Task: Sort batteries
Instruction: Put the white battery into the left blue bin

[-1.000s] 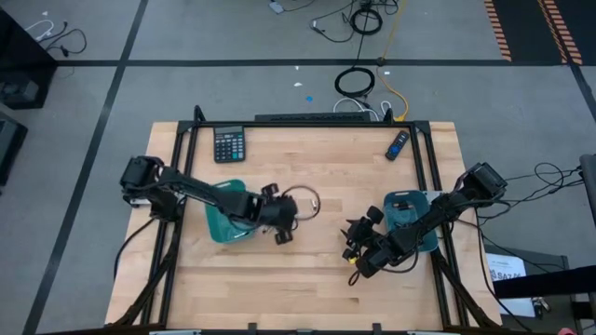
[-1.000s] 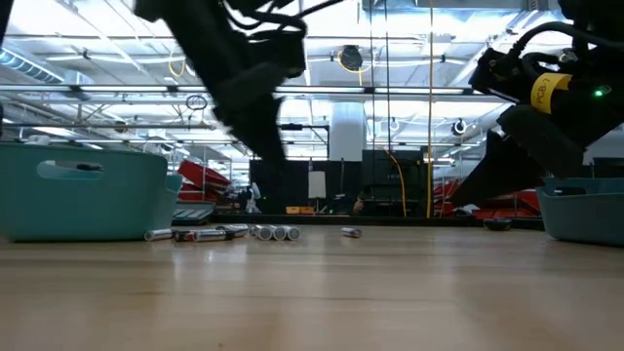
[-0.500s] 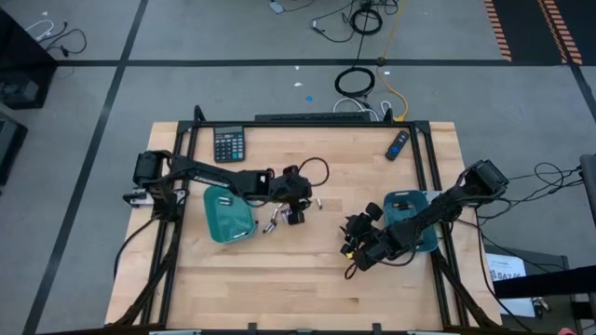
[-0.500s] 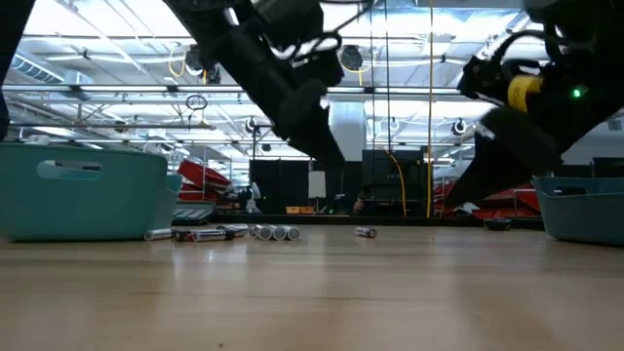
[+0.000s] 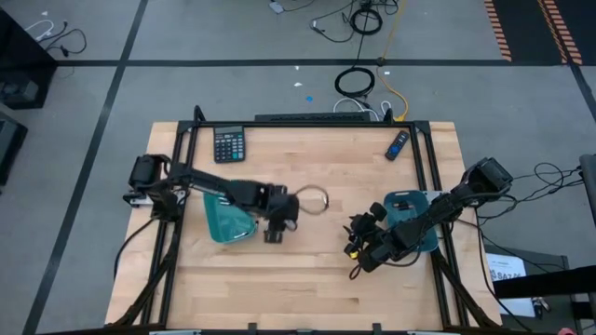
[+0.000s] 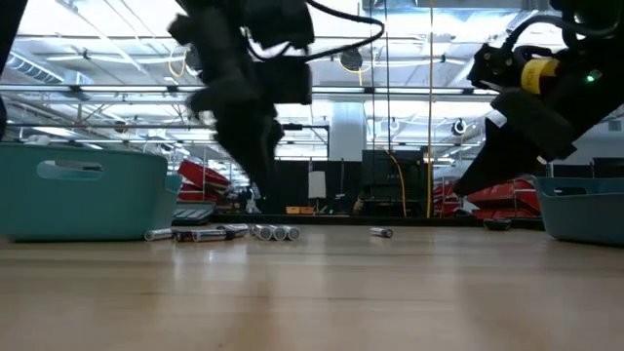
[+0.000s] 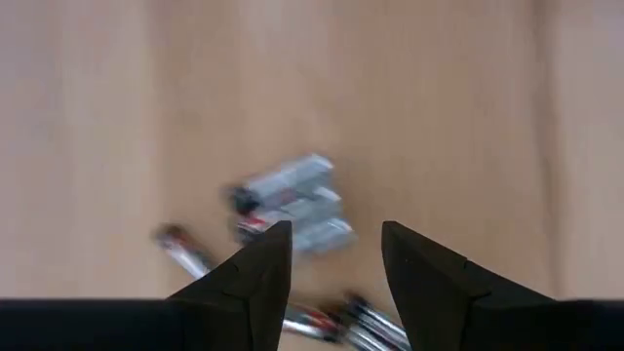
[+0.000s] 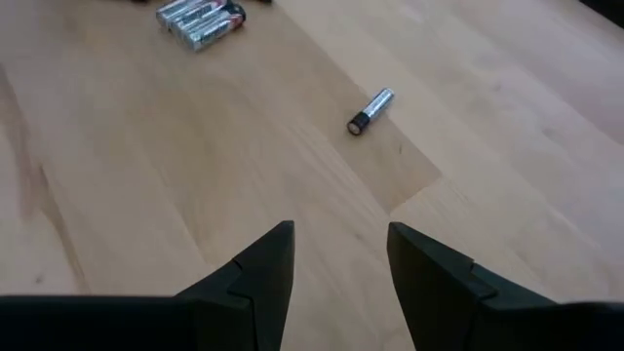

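Observation:
Several small silvery batteries lie on their sides on the wood. In the left wrist view, a cluster of three batteries (image 7: 292,205) sits side by side, with more batteries (image 7: 180,246) scattered beside it. My left gripper (image 7: 336,255) hovers open above them, right of the left teal tray (image 5: 228,219); in the high view the left gripper (image 5: 277,225) hides them. A lone battery (image 8: 372,110) lies apart, ahead of my open right gripper (image 8: 336,258). The right gripper (image 5: 357,244) stands left of the right teal tray (image 5: 410,223). The low view shows the row of batteries (image 6: 219,232) and the lone battery (image 6: 381,232).
A black calculator (image 5: 229,144) and a dark blue remote-like stick (image 5: 398,144) lie near the table's far edge. The left tray (image 6: 83,190) and right tray (image 6: 585,210) flank the middle. Bare wood fills the near half of the table (image 5: 298,288).
My left gripper swung toward the far edge and a little right, then came back toward the near edge over the battery cluster. The lone battery rolled along the table toward the right. The right gripper stayed almost where it was.

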Robot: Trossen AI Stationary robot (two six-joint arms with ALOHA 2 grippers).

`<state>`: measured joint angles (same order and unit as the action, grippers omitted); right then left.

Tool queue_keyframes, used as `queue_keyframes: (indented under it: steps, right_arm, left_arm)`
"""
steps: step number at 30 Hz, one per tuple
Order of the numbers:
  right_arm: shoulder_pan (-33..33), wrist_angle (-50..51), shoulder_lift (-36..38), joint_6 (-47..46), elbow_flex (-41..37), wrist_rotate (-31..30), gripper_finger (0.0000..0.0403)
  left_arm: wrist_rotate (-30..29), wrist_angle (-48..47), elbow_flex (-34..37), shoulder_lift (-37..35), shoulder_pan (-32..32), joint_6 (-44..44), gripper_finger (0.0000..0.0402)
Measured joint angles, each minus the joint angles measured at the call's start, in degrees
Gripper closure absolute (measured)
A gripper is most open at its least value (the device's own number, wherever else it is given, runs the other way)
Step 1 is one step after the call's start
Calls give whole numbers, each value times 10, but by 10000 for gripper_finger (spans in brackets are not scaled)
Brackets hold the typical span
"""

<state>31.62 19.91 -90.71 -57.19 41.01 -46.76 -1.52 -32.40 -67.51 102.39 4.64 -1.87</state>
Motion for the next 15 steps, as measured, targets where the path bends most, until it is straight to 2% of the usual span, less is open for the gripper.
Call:
queue_keyframes:
  steps: [4, 8, 15]
  right_arm:
    - [0, -3, -4, 6, 0, -4, 245]
    - [0, -15, -3, 16, 0, -10, 245]
    - [0, -26, -4, 23, 0, -11, 245]
  left_arm:
    - [-31, -24, 0, 9, 31, -19, 231]
    - [-85, -14, 0, 17, 47, -55, 231]
    - [-75, -15, -1, 34, 39, -103, 231]
